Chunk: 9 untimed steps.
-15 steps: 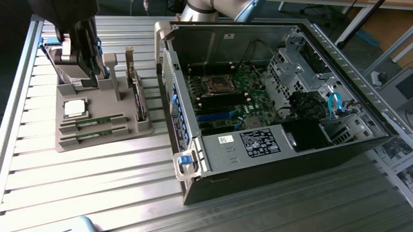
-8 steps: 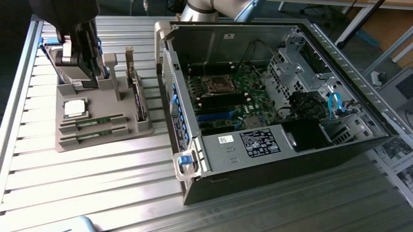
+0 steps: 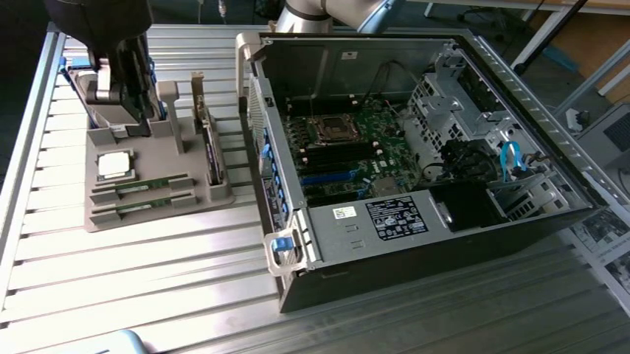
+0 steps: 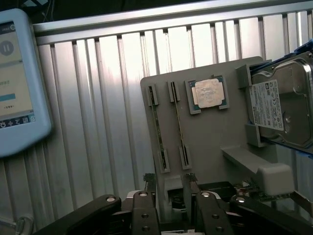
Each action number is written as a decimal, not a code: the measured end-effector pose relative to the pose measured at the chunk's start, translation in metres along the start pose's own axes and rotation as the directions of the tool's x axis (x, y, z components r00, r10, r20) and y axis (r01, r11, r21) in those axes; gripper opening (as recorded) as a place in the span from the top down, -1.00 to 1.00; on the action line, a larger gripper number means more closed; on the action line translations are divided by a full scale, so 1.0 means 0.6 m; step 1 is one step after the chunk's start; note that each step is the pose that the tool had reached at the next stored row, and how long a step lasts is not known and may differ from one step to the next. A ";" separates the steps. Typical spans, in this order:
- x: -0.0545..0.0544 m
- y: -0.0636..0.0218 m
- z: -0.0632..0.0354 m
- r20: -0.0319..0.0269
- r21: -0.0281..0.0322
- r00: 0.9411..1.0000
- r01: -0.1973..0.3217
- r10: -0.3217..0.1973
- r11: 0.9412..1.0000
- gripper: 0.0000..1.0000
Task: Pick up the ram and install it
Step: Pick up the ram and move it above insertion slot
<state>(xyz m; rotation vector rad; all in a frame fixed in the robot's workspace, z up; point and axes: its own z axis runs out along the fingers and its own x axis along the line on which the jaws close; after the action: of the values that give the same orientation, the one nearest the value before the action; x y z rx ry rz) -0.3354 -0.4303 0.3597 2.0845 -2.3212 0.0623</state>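
Note:
Two ram sticks lie side by side in slots of a grey holder tray (image 3: 158,217): one ram (image 3: 147,186) nearer the silver processor, the other ram (image 3: 146,205) beside it. In the wrist view they show as thin green strips, one ram (image 4: 178,125) and the other ram (image 4: 156,127). My gripper (image 3: 128,110) hangs above the far part of the tray, clear of both sticks. It is open, and its fingertips (image 4: 146,182) stand apart with nothing between them; the gripper (image 4: 168,183) is over the tray's edge.
On the tray sit a square silver processor (image 4: 208,93) and a hard drive (image 4: 281,105) with a white label; a card (image 3: 206,144) stands on edge. An open computer case (image 3: 423,140) with its motherboard (image 3: 359,144) lies at the exterior view's right. A light-blue tablet (image 4: 14,83) rests on the slatted table.

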 end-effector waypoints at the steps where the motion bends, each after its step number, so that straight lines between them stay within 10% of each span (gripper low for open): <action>1: 0.000 0.000 0.001 0.000 0.000 1.000 0.000 0.000 1.000 0.28; 9: 0.000 0.000 0.006 0.000 0.000 1.000 0.000 0.000 1.000 0.28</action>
<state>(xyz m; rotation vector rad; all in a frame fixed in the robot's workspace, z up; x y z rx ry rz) -0.3354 -0.4303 0.3563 2.0844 -2.3213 0.0623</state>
